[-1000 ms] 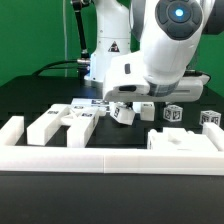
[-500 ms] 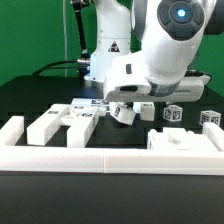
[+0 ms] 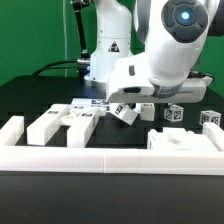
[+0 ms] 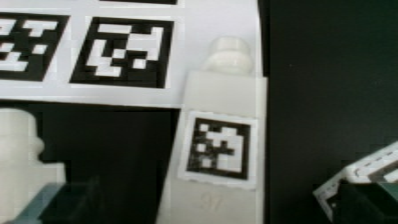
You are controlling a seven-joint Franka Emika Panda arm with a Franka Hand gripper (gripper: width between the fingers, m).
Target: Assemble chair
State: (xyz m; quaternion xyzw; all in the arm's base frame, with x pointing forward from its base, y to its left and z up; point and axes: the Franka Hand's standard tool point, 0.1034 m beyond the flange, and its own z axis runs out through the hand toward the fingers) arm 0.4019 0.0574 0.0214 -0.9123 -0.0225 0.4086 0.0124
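Surroundings: border rail (image 3: 110, 160) across frame bottom; marker board (image 3: 93, 103) centre-left. Chair parts: bars (image 3: 60, 125) lower left, slab (image 3: 182, 142) lower right, tagged post (image 4: 222, 140) below gripper (image 3: 125, 115). Jaws spread wide, grasping nothing.

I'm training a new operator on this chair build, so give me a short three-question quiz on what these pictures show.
1. True or false: the white bar seen in the wrist view carries a black-and-white tag.
2. The table surface is: A green, B black, C white.
3. Fill in: the jaws of the claw stand ___.
Key: 1 true; 2 B; 3 open.
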